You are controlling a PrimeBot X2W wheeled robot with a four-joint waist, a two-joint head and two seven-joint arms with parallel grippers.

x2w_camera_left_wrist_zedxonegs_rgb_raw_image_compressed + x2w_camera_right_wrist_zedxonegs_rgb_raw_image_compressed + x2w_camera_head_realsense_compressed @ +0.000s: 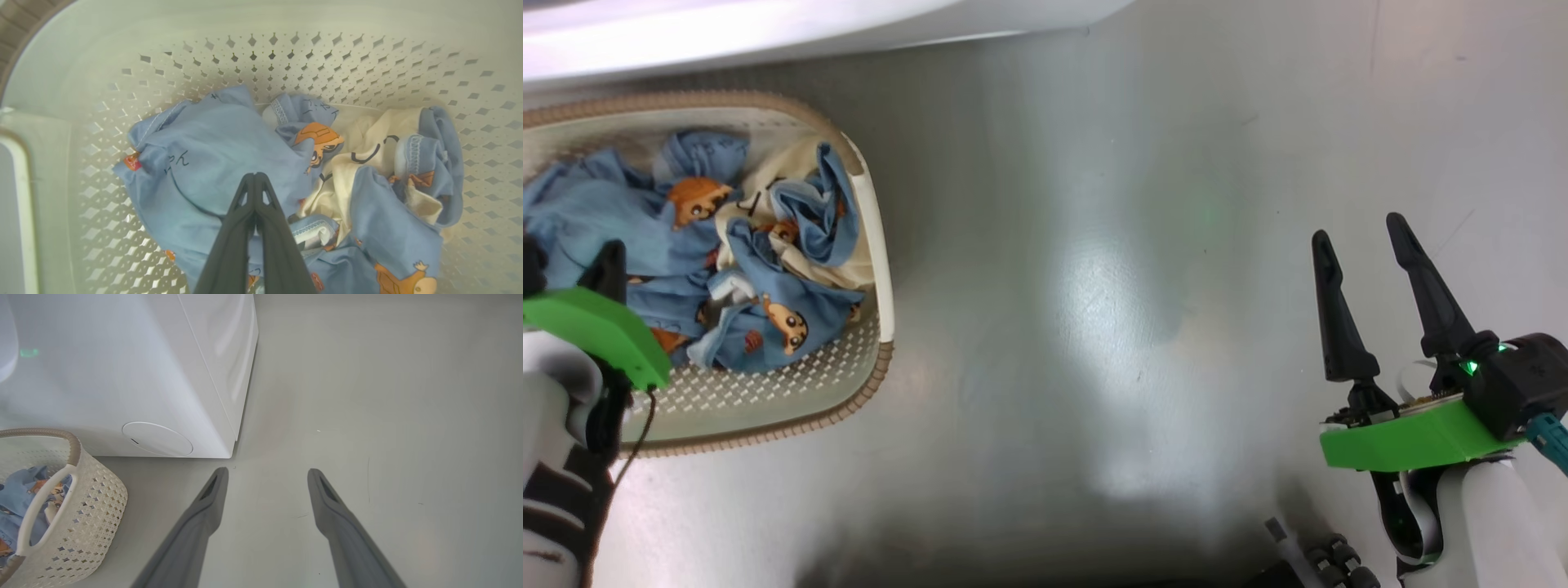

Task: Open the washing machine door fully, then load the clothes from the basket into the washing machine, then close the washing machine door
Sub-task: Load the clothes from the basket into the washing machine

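The cream perforated basket (876,245) stands on the floor at my left, holding the clothes (768,269), light-blue fabric with orange bears and a cream piece. In the left wrist view my left gripper (254,176) is above the clothes in the basket (286,24), its two dark fingers pressed together with the tips in plain view above a blue garment (212,151). My right gripper (1360,229) hovers open over bare floor at the right, nothing between its fingers (267,471). The washing machine (122,375) shows its white lower front. The washing machine door is out of view.
The washer's white edge (768,33) runs along the top of the head view, just behind the basket. Its round filter cap (157,439) sits low on the front, beside the basket (81,506). Grey floor (1094,327) stretches between the basket and my right arm.
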